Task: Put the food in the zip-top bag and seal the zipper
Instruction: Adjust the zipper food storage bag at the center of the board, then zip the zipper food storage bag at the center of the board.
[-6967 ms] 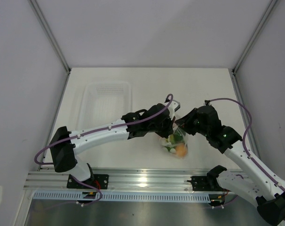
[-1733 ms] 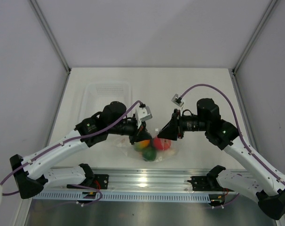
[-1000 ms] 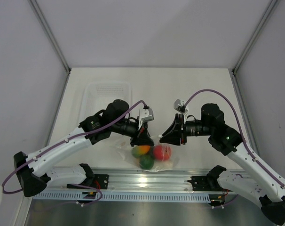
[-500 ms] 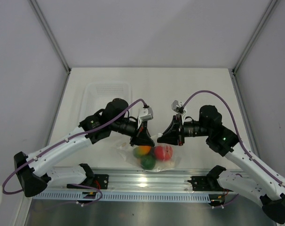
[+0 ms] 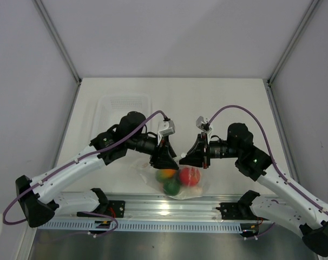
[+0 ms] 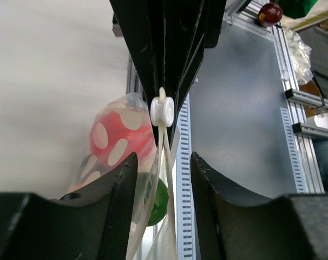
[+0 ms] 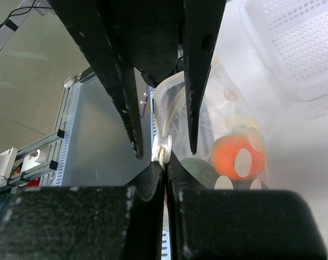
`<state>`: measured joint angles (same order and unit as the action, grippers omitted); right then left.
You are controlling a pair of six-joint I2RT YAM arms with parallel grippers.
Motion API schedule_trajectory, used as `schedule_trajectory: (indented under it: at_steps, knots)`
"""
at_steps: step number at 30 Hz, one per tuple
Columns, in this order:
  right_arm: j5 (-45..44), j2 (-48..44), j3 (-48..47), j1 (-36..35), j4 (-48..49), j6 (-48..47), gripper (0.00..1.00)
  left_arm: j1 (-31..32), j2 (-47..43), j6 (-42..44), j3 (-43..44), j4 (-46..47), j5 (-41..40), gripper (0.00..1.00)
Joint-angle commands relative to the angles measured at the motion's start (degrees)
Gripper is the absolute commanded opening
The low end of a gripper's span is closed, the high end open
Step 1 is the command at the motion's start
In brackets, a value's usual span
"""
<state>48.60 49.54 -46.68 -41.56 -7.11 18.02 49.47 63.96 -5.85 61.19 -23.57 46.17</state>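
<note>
Food (image 5: 177, 179) in bag (image 5: 199, 187), tray (image 5: 107, 105) behind-left

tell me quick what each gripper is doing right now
Left gripper: open at the bag top edge.
Right gripper: shut on the same bag edge.

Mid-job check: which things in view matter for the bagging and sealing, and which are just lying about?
In the job:
zip-top bag
food inside it
zipper slider
left gripper
right gripper

Lying about:
white perforated tray
</note>
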Motion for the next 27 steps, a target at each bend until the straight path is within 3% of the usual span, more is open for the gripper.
schedule_trajectory:
  at_steps: [1, 7, 13, 27]
  knots:
    - [-1.2, -1.8, 0.9, -0.4, 4.1, 1.6, 0.00, -1.2, -2.4, -1.8, 0.8, 5.7, 0.8, 0.51]
    - [-0.4, -2.3, 2.6, -0.8, 5.1, 1.6, 0.00, -2.4, -3.9, -5.3, -0.5, 12.1, 3.0, 0.50]
    - [2.1, -3.8, 3.6, -1.4, 6.4, 1.0, 0.00, -2.9, -1.7, -9.1, -1.1, 17.9, 8.6, 0.36]
    - [1.1, -3.0, 2.0, -2.5, 4.8, -0.4, 0.00, -2.9, 2.0, -10.5, -0.2, 17.0, 10.4, 0.45]
